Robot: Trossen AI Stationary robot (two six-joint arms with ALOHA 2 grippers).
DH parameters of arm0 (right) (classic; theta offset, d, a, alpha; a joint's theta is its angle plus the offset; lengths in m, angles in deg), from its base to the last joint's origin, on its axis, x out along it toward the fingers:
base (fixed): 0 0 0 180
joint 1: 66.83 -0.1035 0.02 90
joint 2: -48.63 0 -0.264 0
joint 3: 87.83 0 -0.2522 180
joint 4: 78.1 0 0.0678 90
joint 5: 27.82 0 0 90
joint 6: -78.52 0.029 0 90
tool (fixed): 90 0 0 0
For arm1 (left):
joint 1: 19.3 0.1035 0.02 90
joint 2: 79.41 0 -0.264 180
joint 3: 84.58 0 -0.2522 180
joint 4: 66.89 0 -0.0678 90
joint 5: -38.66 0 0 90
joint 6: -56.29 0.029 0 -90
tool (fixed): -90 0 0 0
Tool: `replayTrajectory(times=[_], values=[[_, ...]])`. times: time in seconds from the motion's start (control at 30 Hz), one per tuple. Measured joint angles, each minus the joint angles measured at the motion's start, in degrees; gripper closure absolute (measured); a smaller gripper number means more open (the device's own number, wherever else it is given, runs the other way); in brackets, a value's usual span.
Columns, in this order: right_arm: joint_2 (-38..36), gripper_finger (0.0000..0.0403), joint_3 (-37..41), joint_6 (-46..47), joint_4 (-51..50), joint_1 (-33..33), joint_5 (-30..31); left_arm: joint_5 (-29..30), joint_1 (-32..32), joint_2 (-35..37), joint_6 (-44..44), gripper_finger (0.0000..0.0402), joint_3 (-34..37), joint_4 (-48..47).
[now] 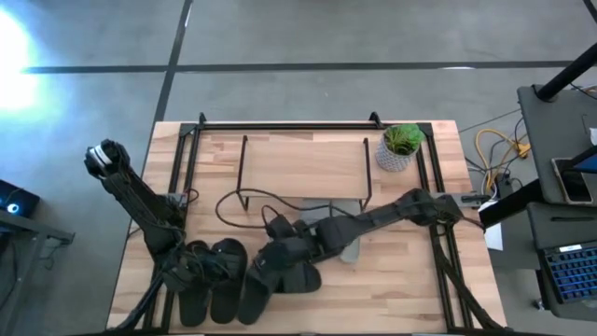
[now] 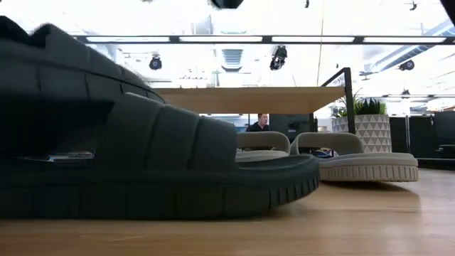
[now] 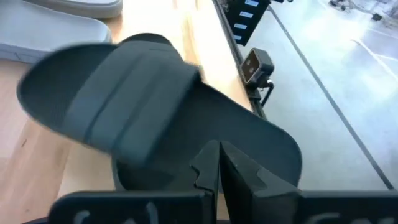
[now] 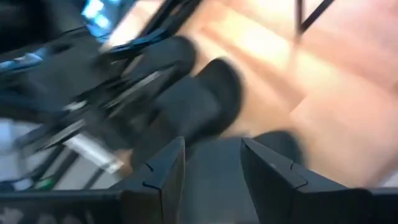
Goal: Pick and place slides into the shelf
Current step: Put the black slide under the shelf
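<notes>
Presently the right gripper, jaws parted, hangs over the dark rubber slide sandals clustered at the table's near edge (pale grey pair already under the low wooden-topped wire shelf), while the left gripper waits shut beside them.

1. You've got blown-out glare in the high view's top left corner, washing out the floor.
2. Your low view is heavily backlit: ceiling lights burn white, so the near dark slide is mostly a silhouette and soft.
3. Right wrist view is smeared with motion blur; only the fingers look crisp.
4. Left wrist view is evenly lit, slightly soft.
</notes>
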Motion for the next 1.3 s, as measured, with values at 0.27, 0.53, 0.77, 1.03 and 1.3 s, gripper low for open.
replayTrajectory(times=[0.27, 0.53, 0.77, 1.03, 1.3], values=[[1.12, 0.0273, -2.02, 10.98, -5.09, -9.14, -0.75, -1.00, 0.00, 0.43, 8.90, 0.0402, 0.66, -1.45], [2.49, 0.0274, -1.87, 22.42, -10.92, -12.92, 0.12, 4.22, -0.02, -5.12, 19.71, 0.0402, -7.17, -20.05], [2.58, 0.0274, -1.79, 23.78, -11.00, -13.34, 2.21, 4.45, -0.02, -12.13, 19.64, 0.0402, -10.69, -18.68], [2.58, 0.0273, -1.74, 22.62, -11.04, -12.94, 4.59, 4.90, 2.97, -16.34, 27.20, 0.0402, -16.42, -13.03], [2.80, 0.0274, -1.70, 23.12, -11.17, -12.99, 4.70, 5.01, 9.37, -24.13, 28.60, 0.0402, -19.90, -12.56]])
